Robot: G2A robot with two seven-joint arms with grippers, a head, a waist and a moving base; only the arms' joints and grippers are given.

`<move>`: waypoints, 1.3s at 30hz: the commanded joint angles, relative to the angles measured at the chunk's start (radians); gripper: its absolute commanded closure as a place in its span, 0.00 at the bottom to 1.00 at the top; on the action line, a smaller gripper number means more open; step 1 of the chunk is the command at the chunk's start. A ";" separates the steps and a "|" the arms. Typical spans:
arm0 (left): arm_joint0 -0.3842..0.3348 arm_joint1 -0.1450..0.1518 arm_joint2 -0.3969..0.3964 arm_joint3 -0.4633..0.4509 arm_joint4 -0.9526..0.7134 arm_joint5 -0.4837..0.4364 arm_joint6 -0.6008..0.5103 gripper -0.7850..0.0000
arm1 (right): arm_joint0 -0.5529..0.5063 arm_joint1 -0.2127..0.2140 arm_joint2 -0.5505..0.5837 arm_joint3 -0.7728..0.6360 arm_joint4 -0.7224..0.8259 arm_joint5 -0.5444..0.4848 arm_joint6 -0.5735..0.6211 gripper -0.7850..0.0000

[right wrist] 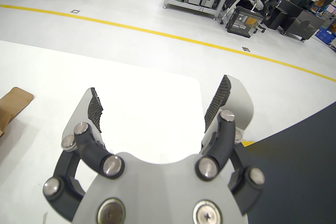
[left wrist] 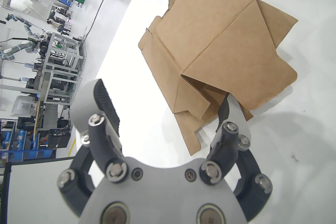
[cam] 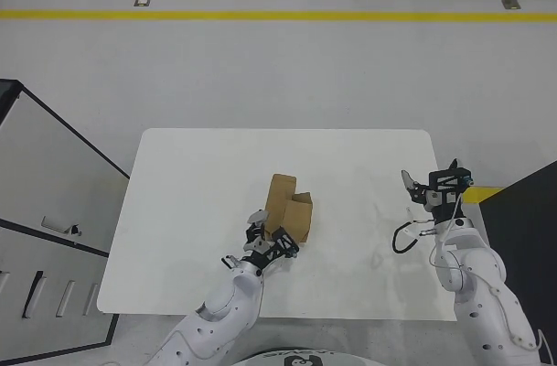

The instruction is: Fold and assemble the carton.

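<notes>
Partly folded brown cardboard carton lying near the middle of the white rounded table.
Nearest, the left gripper is holding its fingers spread wide, one fingertip sitting tucked under the carton's loose near flap, the other standing clear. Farther out, by the table's right edge, the right gripper is hanging released, well apart from the carton.

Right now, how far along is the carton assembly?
Done: the carton is partly folded up, some panels creased, flaps loose. In hand: the left gripper, open, has one finger tucked under a flap; the right gripper sits open at the table edge. Left: squaring it and closing the flaps.
</notes>
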 commanded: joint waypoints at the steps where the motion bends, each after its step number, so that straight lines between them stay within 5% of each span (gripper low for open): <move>1: -0.001 -0.002 -0.004 0.001 -0.005 0.011 0.001 0.20 | 0.000 0.000 0.000 0.000 0.000 0.000 0.000 0.00; 5: -0.003 -0.006 -0.010 0.011 -0.016 0.021 0.003 0.28 | 0.000 0.000 0.000 0.000 0.000 0.000 0.000 0.00; 17: -0.029 -0.022 0.007 0.065 -0.031 0.010 0.011 0.30 | 0.000 0.000 0.000 0.000 0.000 0.000 0.000 0.00; 24: -0.038 -0.032 0.006 0.079 -0.065 0.031 0.031 0.51 | 0.000 0.000 0.000 0.000 0.000 0.000 0.000 0.00; 33: -0.055 -0.044 0.013 0.107 -0.078 0.029 0.032 0.56 | 0.000 0.000 0.000 0.000 0.000 0.000 0.000 0.00; 35: -0.059 -0.047 0.013 0.112 -0.082 0.032 0.028 0.64 | 0.000 0.000 0.000 0.000 0.000 0.000 0.000 0.00; 39: -0.061 -0.051 0.007 0.117 -0.088 0.046 0.025 1.00 | 0.000 0.000 0.000 0.000 0.000 0.000 0.000 0.00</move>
